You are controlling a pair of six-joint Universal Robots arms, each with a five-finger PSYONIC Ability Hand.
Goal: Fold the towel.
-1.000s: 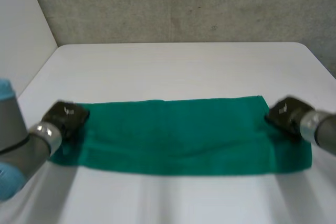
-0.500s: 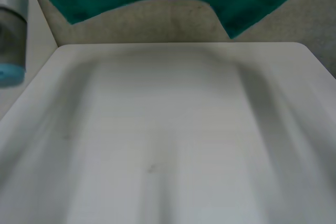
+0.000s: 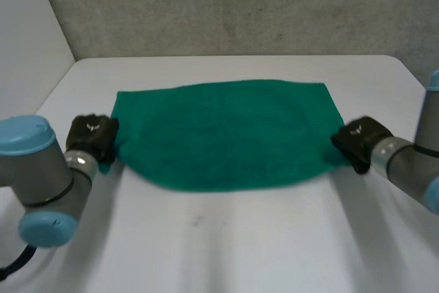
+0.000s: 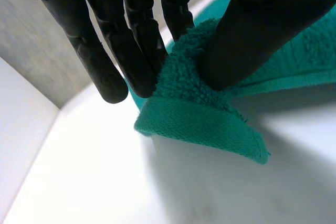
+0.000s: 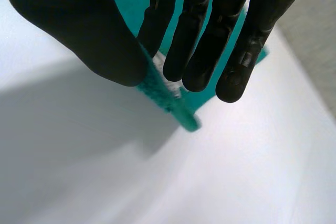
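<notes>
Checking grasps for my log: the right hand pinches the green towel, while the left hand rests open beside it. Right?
No. The left hand also pinches the towel, thumb against fingers, as the left wrist view shows. The right hand does pinch it.

Lab-like test bench: white table [image 3: 226, 238] against a concrete wall [image 3: 240, 5].

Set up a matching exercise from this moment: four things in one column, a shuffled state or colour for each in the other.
1 towel
2 left hand
3 right hand
4 table

A pinching the towel's right end
B green, spread between the hands
C white, under the towel
D pinching the towel's left end

Pairs: 1-B, 2-D, 3-A, 4-C
</notes>
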